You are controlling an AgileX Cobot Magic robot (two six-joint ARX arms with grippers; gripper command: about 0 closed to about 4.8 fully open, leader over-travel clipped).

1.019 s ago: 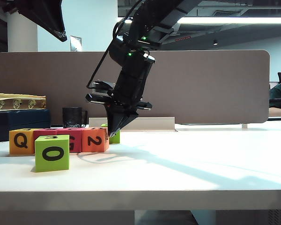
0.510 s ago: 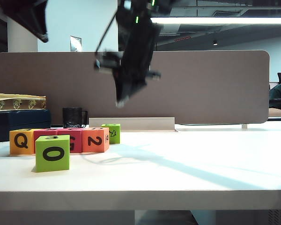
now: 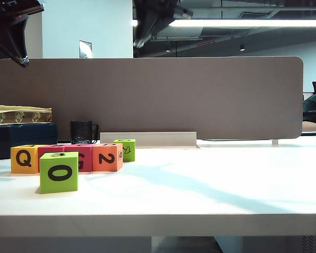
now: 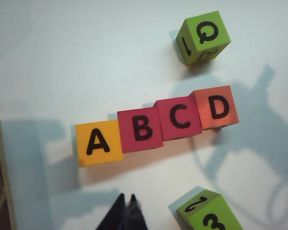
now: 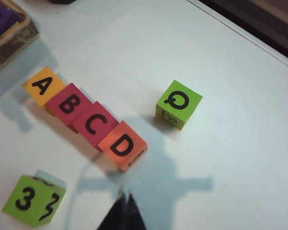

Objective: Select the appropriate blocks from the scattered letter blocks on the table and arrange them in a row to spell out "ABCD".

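White table (image 3: 210,190) cleared: right fingers (image 5: 124,203) have risen, closed.

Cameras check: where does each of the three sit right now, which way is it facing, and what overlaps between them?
Exterior view: low at the table's front edge, looking level across it to the grey divider; left pincer and right pincer are raised at the top.
Left wrist view: high above, looking down on the A-B-C-D row; shut left pincer tips show.
Right wrist view: high above, looking down obliquely; shut right pincer tips show.
Shared: both wrist views show the row and both lime cubes.
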